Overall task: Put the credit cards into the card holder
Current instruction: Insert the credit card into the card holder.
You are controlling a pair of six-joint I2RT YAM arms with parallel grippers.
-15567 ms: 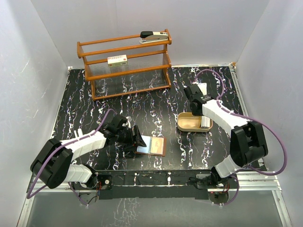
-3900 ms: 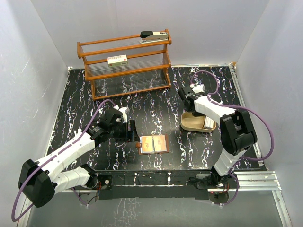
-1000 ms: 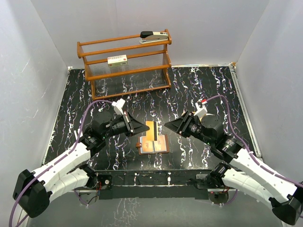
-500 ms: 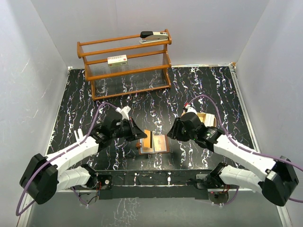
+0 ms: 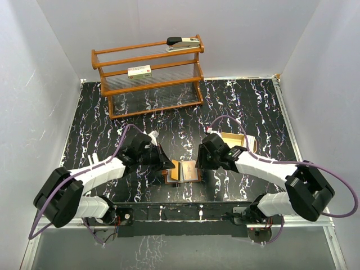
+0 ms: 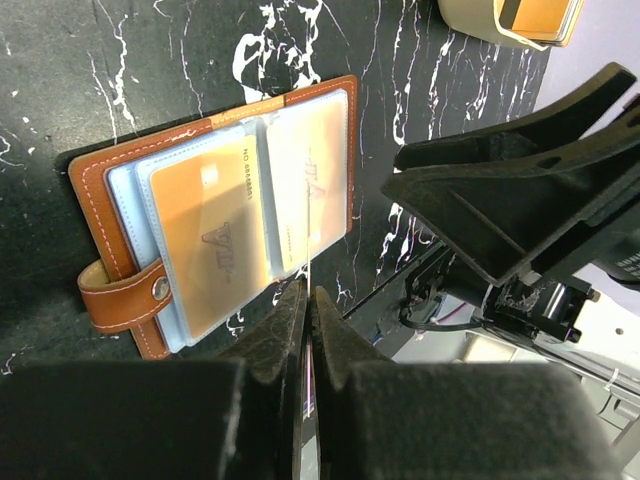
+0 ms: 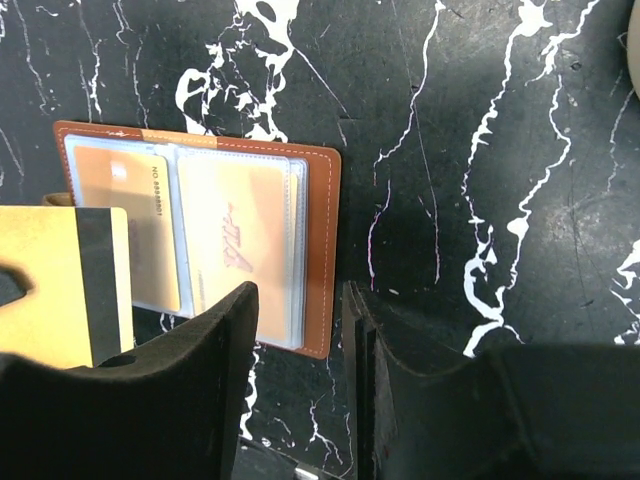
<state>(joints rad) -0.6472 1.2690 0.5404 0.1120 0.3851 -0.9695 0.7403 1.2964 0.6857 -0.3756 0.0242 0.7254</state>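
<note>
Your left gripper [image 6: 308,296] is clamped on a credit card [image 7: 68,275]. The card is gold with a black magnetic stripe and is held on edge just above the left half of the card holder [image 6: 215,210]. A card like this should be light, stiff and slick. The sound hold is a pinch across its flat faces near one short end, leaving the leading edge free to enter a sleeve. If it meets the clear plastic flat, it will likely skid off.

The card holder lies open on the table between the two arms. It is brown leather, probably soft enough to shift or fold under a push, and its snap tab [image 6: 125,292] sticks out on the left. Two gold cards [image 7: 235,245] sit in its clear sleeves. One reads "NO" followed by digits, perhaps 8888881, though the print is small. Both carry a script logo I cannot make out.

Your right gripper [image 7: 300,300] hangs parted and empty over the holder's right edge. Farther right, the tray [image 5: 247,140] holds at least one more gold card [image 6: 538,14].
</note>
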